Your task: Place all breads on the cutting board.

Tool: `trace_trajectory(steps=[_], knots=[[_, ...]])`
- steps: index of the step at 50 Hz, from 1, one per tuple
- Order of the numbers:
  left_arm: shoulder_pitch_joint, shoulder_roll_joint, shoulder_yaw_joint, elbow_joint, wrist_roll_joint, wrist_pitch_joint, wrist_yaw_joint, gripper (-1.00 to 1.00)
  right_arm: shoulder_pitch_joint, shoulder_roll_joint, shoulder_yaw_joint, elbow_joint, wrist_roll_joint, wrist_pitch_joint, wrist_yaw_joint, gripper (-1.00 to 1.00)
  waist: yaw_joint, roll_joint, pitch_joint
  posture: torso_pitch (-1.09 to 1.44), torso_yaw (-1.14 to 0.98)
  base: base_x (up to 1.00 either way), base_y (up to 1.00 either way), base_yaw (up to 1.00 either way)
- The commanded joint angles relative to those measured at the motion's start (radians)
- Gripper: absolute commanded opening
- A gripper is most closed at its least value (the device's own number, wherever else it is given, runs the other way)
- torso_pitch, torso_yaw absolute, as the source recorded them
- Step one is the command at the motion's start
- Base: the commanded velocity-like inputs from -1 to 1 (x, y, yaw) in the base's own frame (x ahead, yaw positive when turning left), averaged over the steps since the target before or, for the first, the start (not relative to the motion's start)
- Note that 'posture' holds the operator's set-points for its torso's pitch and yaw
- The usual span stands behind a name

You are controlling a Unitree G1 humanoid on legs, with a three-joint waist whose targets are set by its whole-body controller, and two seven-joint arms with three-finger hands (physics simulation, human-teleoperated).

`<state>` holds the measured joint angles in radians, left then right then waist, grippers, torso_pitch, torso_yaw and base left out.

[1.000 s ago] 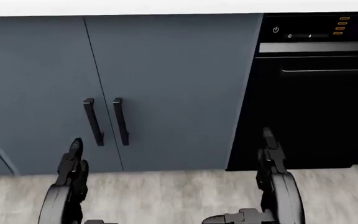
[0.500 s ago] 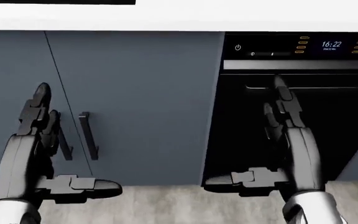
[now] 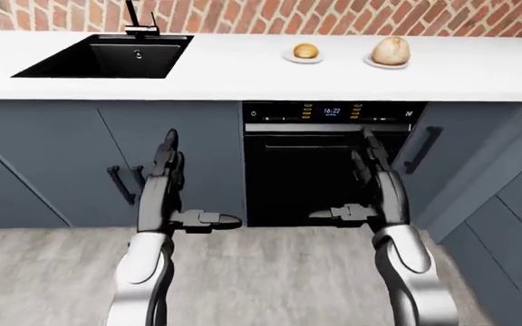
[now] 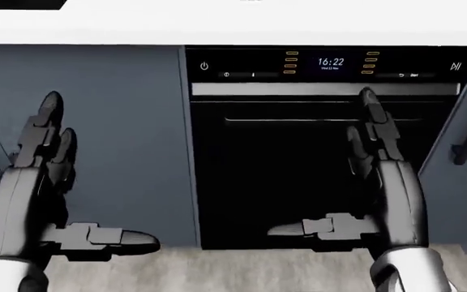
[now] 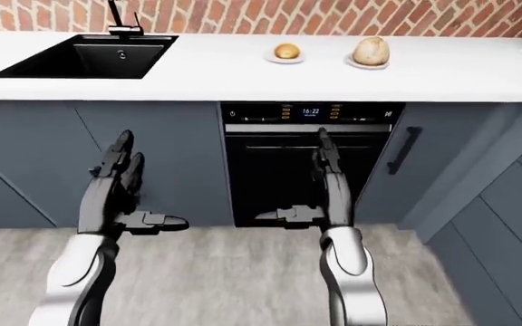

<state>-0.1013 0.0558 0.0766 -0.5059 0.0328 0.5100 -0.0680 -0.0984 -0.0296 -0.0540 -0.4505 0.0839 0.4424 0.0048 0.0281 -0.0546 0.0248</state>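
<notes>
Two breads sit on the white countertop [image 3: 243, 71] — a small round golden bun [image 3: 306, 51] and a larger pale loaf [image 3: 390, 50], each on a small plate. Left hand [image 3: 165, 182] and right hand [image 3: 374, 178] are raised before the black built-in oven [image 3: 320, 166] — fingers extended, holding nothing.

Two breads on the far white countertop [image 3: 243, 71], a small roll [image 3: 306, 50] left of a larger round loaf [image 3: 390, 49], each on one of two plates; one black sink [image 3: 107, 56] far left; one oven [image 3: 329, 163]; two robot hands, left hand [image 3: 175, 197], right hand [image 3: 370, 193].
</notes>
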Motion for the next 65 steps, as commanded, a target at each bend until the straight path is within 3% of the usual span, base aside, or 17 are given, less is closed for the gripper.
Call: trace_trajectory(steps=[1, 2, 5, 11, 14, 15, 19, 22, 24, 25, 26, 28, 35, 39, 46, 61, 65], knots=[[-0.011, -0.003, -0.008, -0.011, -0.002, -0.030, -0.005, 1.00, -0.012, -0.006, -0.013, -0.021, -0.001, -0.020, -0.004, 1.00, -0.013, -0.064, -0.033, 0.00, 0.00, 0.00, -0.79, 0.00], [-0.009, -0.004, -0.009, -0.019, -0.001, -0.024, -0.005, 1.00, -0.011, -0.007, -0.013, -0.022, -0.002, -0.019, -0.004, 1.00, -0.011, 0.009, -0.004, 0.00, 0.00, 0.00, -0.77, 0.00], [-0.003, -0.005, -0.006, -0.012, -0.003, -0.036, -0.007, 1.00, -0.008, -0.005, -0.009, -0.034, -0.003, -0.013, -0.005, 1.00, -0.018, 0.015, -0.009, 0.00, 0.00, 0.00, -0.78, 0.00], [-0.001, -0.007, -0.009, 0.000, -0.001, -0.048, -0.006, 1.00, -0.007, -0.004, -0.004, -0.027, -0.006, -0.020, -0.002, 1.00, -0.015, 0.077, 0.016, 0.00, 0.00, 0.00, -0.78, 0.00], [0.005, -0.007, -0.006, 0.008, -0.002, -0.061, -0.006, 1.00, -0.004, -0.003, -0.001, -0.027, -0.007, -0.023, 0.001, 1.00, -0.009, 0.128, 0.001, 0.00, 0.00, 0.00, -0.78, 0.00], [0.007, -0.007, -0.008, 0.009, -0.002, -0.062, -0.006, 1.00, -0.003, -0.003, -0.001, -0.028, -0.007, -0.024, 0.001, 1.00, 0.005, 0.106, 0.008, 0.00, 0.00, 0.00, -0.79, 0.00], [0.000, -0.003, 0.000, 0.006, -0.005, -0.056, -0.008, 1.00, -0.002, 0.000, 0.004, -0.031, -0.010, -0.022, 0.000, 1.00, -0.002, 0.122, -0.020, 0.00, 0.00, 0.00, -0.78, 0.00], [0.003, -0.004, -0.002, 0.000, -0.003, -0.056, -0.011, 1.00, -0.003, -0.002, 0.006, -0.036, -0.015, -0.018, 0.003, 1.00, 0.005, 0.086, -0.004, 0.00, 0.00, 0.00, -0.78, 0.00], [-0.004, -0.002, -0.001, -0.005, -0.003, -0.046, -0.011, 1.00, -0.004, -0.003, 0.010, -0.058, -0.016, -0.007, 0.011, 1.00, 0.000, 0.037, -0.005, 0.00, 0.00, 0.00, -0.54, 0.00], [-0.007, -0.001, 0.001, -0.007, -0.003, -0.043, -0.011, 1.00, -0.002, -0.004, 0.017, -0.070, -0.023, -0.009, 0.015, 1.00, -0.005, -0.071, -0.021, 0.00, 0.00, 0.00, 0.00, 0.00], [-0.013, 0.002, 0.004, -0.016, -0.003, -0.032, -0.011, 1.00, -0.006, -0.002, 0.016, -0.074, -0.022, -0.007, 0.019, 1.00, -0.013, -0.046, 0.015, 0.00, 0.00, 0.00, 0.00, 0.00], [-0.023, 0.006, 0.005, -0.030, -0.001, -0.015, -0.013, 1.00, -0.013, 0.004, 0.007, -0.080, 0.001, 0.018, 0.023, 1.00, -0.018, -0.038, -0.020, 0.00, 0.00, 0.00, 0.04, 0.00], [-0.084, 0.019, 0.017, -0.062, -0.007, 0.052, -0.018, 1.00, -0.053, -0.007, -0.020, -0.110, 0.042, 0.076, -0.011, 1.00, -0.025, -0.003, -0.003, 0.00, 0.00, 0.00, 0.16, 0.57], [-0.130, 0.031, 0.025, -0.083, -0.017, 0.100, -0.018, 1.00, -0.075, -0.024, -0.030, -0.153, 0.033, 0.104, -0.033, 1.00, -0.031, 0.013, -0.031, 0.00, 0.00, 0.03, 0.00, 0.00], [-0.155, 0.044, 0.034, -0.106, -0.031, 0.132, -0.015, 1.00, -0.134, -0.033, -0.005, -0.193, -0.012, 0.167, -0.036, 1.00, -0.027, 0.046, 0.007, 0.00, 0.00, 0.32, 0.01, 0.00], [-0.214, 0.072, 0.055, -0.140, -0.055, 0.198, -0.008, 1.00, -0.220, -0.035, -0.024, -0.225, -0.013, 0.260, -0.036, 1.00, -0.061, 0.028, -0.002, 0.00, 0.00, 0.48, 0.64, 0.00], [-0.234, 0.075, 0.047, -0.145, -0.048, 0.218, -0.005, 1.00, -0.213, -0.040, -0.039, -0.230, 0.010, 0.254, -0.041, 1.00, -0.079, 0.130, 0.029, 0.00, 0.00, 0.50, 0.04, 0.00]])
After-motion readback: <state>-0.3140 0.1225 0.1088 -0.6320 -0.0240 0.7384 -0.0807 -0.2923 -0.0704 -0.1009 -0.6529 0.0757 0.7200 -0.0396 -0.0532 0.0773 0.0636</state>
